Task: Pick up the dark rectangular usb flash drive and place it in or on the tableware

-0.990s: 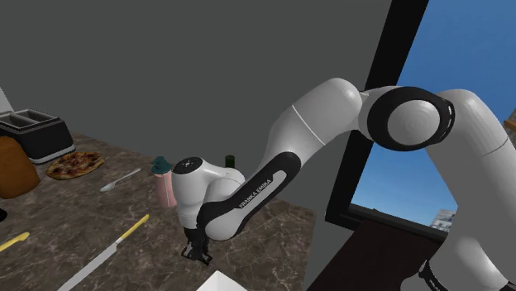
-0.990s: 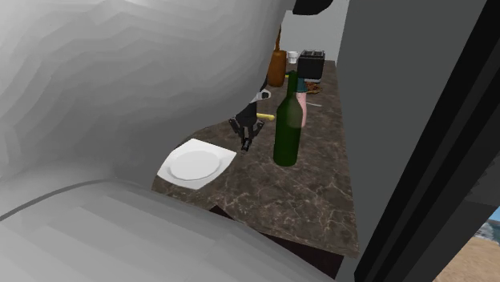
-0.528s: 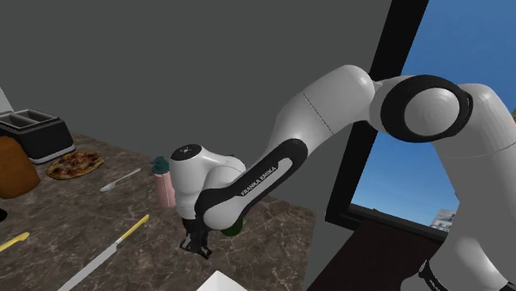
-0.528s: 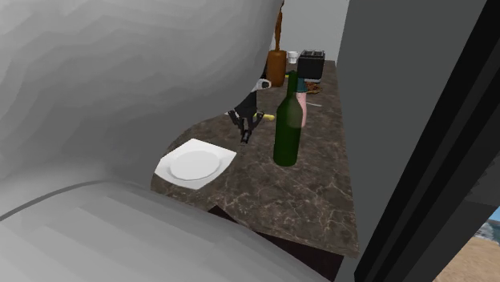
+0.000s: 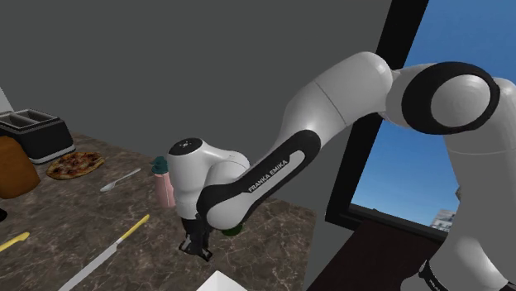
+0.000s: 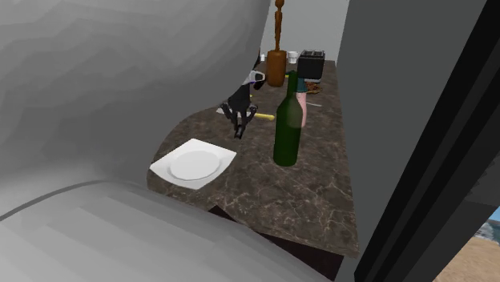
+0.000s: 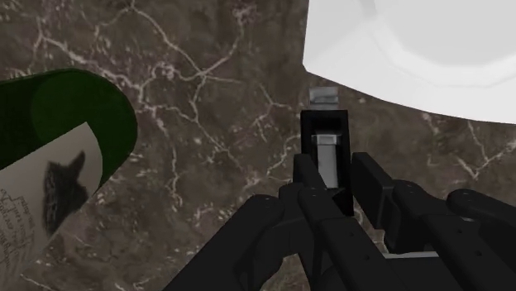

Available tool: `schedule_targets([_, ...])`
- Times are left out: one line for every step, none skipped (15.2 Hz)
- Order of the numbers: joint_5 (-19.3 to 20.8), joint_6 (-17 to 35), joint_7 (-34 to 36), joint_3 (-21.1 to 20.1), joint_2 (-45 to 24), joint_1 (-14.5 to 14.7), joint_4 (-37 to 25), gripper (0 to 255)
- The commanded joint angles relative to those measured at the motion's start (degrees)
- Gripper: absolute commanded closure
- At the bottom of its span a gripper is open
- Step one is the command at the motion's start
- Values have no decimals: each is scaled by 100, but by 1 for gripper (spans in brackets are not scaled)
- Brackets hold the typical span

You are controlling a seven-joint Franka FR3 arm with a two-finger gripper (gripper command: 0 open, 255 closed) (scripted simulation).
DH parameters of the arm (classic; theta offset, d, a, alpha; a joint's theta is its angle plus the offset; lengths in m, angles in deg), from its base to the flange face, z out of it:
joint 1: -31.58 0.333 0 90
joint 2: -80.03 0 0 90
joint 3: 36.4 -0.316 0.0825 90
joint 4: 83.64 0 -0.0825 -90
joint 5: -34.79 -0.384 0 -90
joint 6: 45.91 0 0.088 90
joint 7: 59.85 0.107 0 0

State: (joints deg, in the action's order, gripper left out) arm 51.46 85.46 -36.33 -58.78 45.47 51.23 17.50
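My gripper (image 7: 335, 165) clasps the flash drive (image 7: 322, 124) and has, I think, risen off the counter (image 7: 207, 165); the white plate (image 7: 397, 50) lies just ahead.

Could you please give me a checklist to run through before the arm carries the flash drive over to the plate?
1. Is the black rectangular flash drive clasped in the black gripper? Ok.
2. Is the drive lifted off the dark marbled countertop? Cannot tell.
3. Is the white square plate bare on top? Ok.
4. Is the gripper above the plate? Not ok: the plate lies beside it.
5. Is the tall green bottle apart from the gripper? Ok.
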Motion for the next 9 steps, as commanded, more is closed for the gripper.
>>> schedule_targets([-27, 110, 191, -73, 231, 74, 342, 255])
schedule_targets([-38, 166, 296, -111, 335, 121, 503, 255])
schedule_targets([-50, 219, 403, -150, 435, 171, 657, 255])
schedule_targets([-63, 268, 509, -189, 532, 224, 803, 255])
schedule_targets([-76, 313, 617, -229, 625, 279, 942, 255])
schedule_targets([-90, 355, 725, -270, 714, 336, 1073, 255])
schedule_targets([-105, 394, 835, -311, 799, 395, 1197, 255])
schedule_targets([-120, 430, 945, -354, 881, 456, 1315, 255])
schedule_targets([-135, 463, 1057, -397, 959, 519, 1425, 255])
